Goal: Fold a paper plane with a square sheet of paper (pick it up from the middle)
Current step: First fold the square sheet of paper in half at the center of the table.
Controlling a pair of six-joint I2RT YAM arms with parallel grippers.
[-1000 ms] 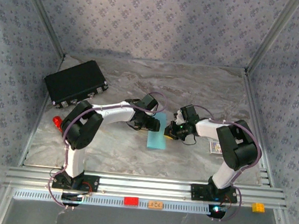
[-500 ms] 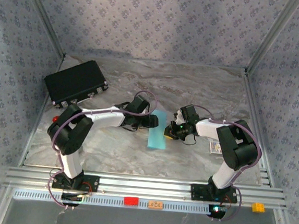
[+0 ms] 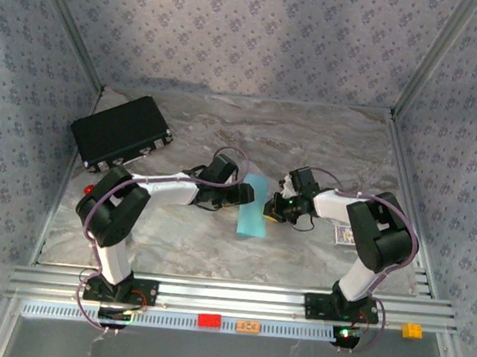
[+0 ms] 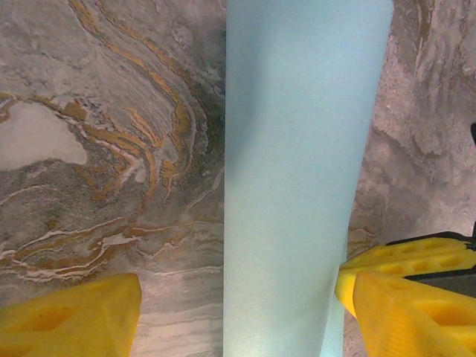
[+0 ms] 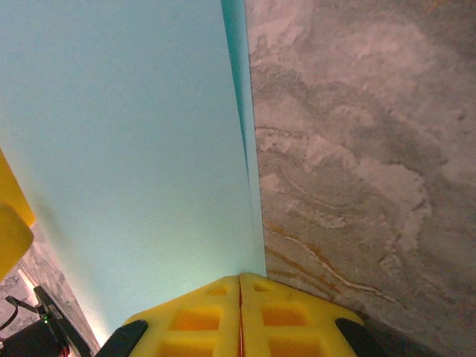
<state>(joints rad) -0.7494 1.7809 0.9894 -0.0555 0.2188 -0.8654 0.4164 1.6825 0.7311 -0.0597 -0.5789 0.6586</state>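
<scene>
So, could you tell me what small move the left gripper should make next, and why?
Probably ease the left gripper down and close it on the square sheet of paper: its open fingers straddle the folded strip lying flat on the table, while the right gripper sits shut at its edge.

High rear overview, two wrist close-ups.
All look down on the folded light cyan-blue paper (image 3: 253,206) (image 4: 297,186) (image 5: 126,149).
</scene>
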